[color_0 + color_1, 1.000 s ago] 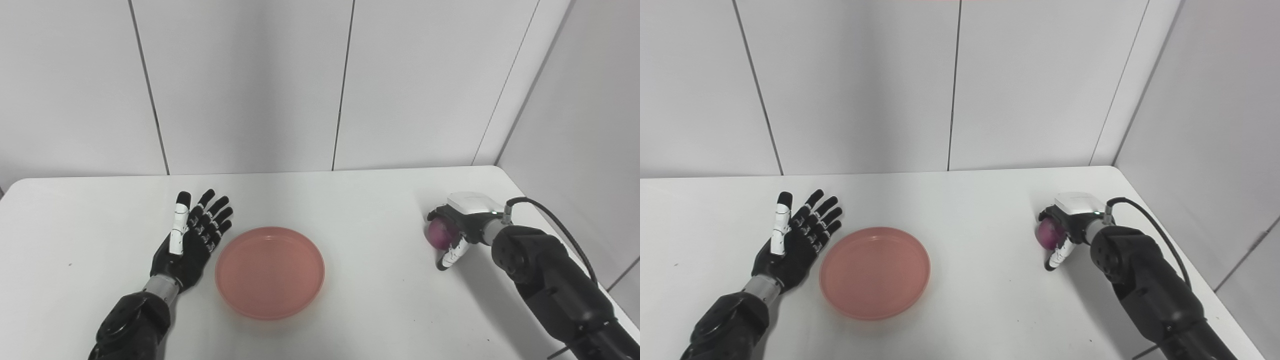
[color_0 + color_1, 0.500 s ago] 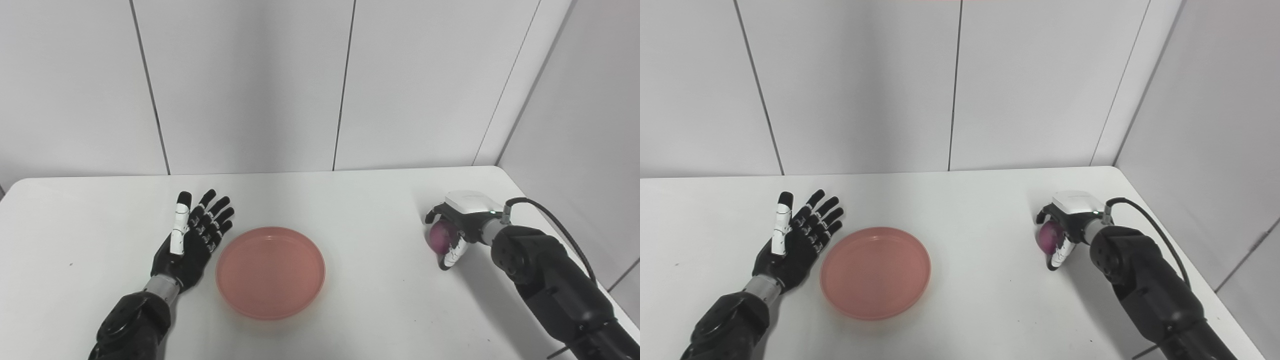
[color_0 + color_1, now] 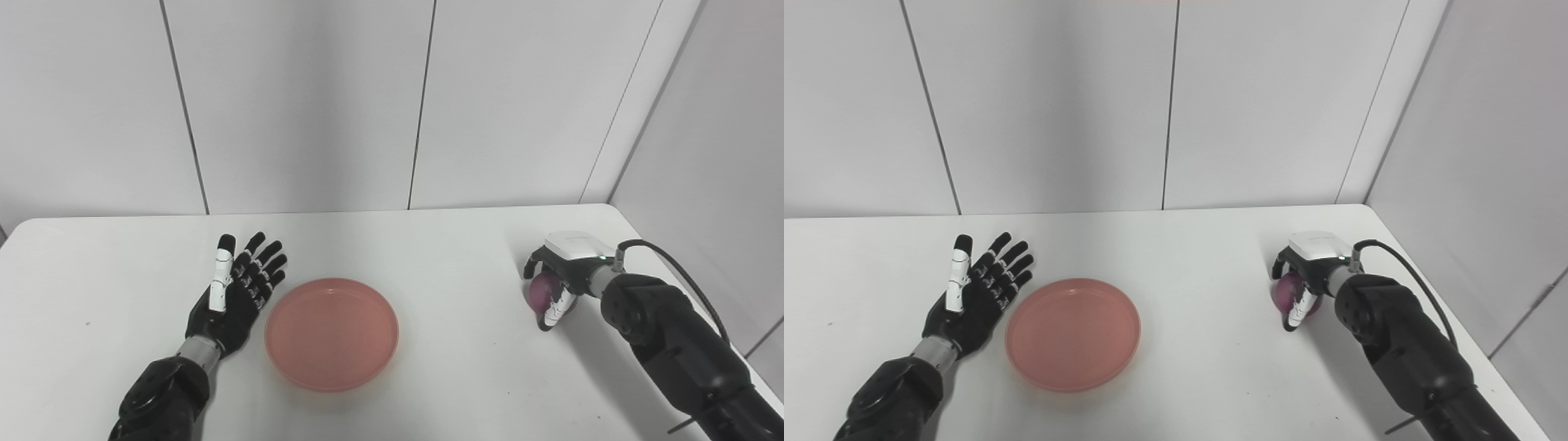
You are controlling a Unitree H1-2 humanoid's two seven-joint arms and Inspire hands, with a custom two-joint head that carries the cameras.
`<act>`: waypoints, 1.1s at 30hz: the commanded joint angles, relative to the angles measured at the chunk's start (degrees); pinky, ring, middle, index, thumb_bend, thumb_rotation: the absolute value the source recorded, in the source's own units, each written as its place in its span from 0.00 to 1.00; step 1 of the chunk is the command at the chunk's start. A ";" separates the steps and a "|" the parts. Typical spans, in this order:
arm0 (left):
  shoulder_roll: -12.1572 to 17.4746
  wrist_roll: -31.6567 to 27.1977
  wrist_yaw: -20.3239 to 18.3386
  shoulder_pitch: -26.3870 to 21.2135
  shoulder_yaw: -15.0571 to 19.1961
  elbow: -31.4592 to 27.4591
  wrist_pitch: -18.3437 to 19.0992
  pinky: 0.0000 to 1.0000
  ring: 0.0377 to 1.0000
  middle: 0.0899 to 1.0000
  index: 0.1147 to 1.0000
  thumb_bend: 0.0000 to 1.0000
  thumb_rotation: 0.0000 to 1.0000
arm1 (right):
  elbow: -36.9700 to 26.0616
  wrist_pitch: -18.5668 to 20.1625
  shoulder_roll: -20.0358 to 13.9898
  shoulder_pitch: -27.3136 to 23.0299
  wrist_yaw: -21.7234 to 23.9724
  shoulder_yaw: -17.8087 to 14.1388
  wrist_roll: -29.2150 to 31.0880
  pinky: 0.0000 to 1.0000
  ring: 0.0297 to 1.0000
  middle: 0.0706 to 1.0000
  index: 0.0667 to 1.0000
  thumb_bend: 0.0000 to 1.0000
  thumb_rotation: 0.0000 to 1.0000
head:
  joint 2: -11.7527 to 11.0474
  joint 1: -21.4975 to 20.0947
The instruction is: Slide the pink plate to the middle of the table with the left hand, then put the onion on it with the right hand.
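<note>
The pink plate (image 3: 331,331) lies flat on the white table (image 3: 429,257), a little left of its middle. My left hand (image 3: 236,294) rests open just left of the plate's rim, palm up and fingers spread, with a small gap to the plate. At the right side, my right hand (image 3: 560,278) is closed over the purple onion (image 3: 541,290), fingers wrapped over its top and thumb under its front. The onion shows partly between the fingers and sits low, at or just above the table; contact with the surface cannot be told.
The table's right edge (image 3: 686,288) runs close behind my right forearm, with a black cable (image 3: 674,260) looping off the wrist. Grey wall panels (image 3: 422,104) close the back and right sides. A wide strip of bare table lies between plate and onion.
My right hand has tightened around the onion and shifted slightly, so less of the onion shows. The left hand and the plate have stayed where they were.
</note>
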 commanded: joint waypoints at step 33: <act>-0.17 2.12 2.35 2.19 -0.98 3.90 1.53 1.00 0.95 0.94 0.99 0.84 0.88 | -8.50 -3.29 -3.80 -6.85 6.23 0.57 -0.22 0.36 0.43 0.45 0.45 0.53 0.00 | -0.08 0.08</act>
